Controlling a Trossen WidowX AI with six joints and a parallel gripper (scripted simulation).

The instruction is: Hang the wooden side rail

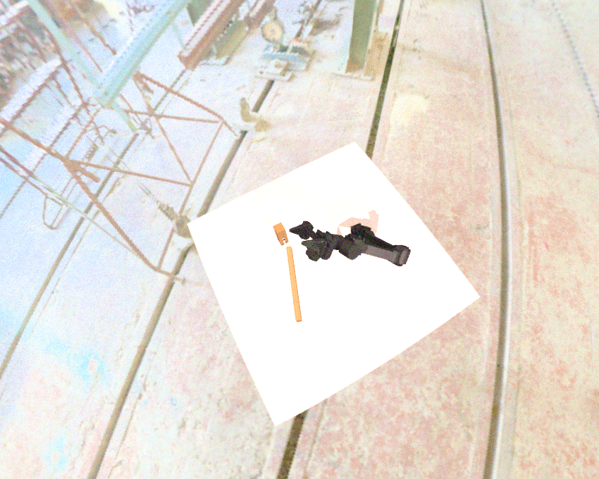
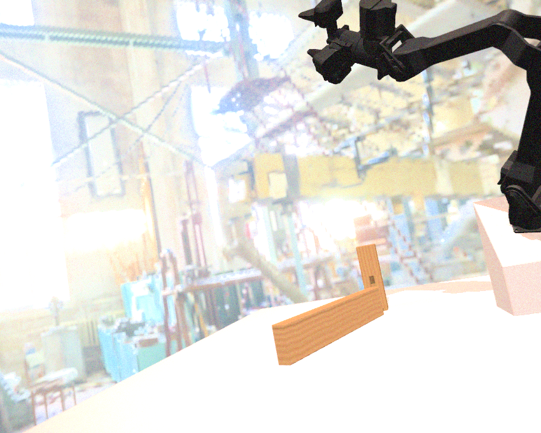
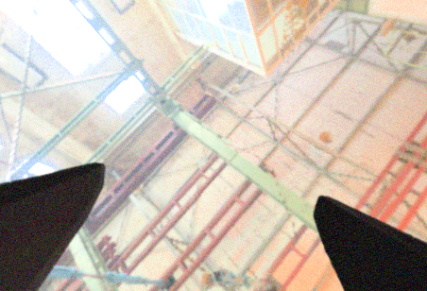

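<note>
The wooden side rail [image 1: 293, 283] [image 2: 329, 326] stands on its narrow edge along the table [image 1: 372, 319] [image 2: 424, 372]. The headboard post [image 1: 280, 232] [image 2: 367, 260] stands upright at the rail's back end. The top view shows a small gap between rail and post. A dark slot opening [image 2: 372, 279] shows on the post just above the rail's top edge. The hooks and pins cannot be made out. My gripper [image 1: 296, 236] [image 2: 303, 32] [image 3: 210, 182] is open and empty, high above the table, fingers pointing upward. The wrist view shows neither rail nor post.
A pale pink block [image 2: 531, 286] carries the arm's base at the right in the exterior view. The arm [image 2: 471, 39] reaches out from it, high over the table. The surrounding workshop is background.
</note>
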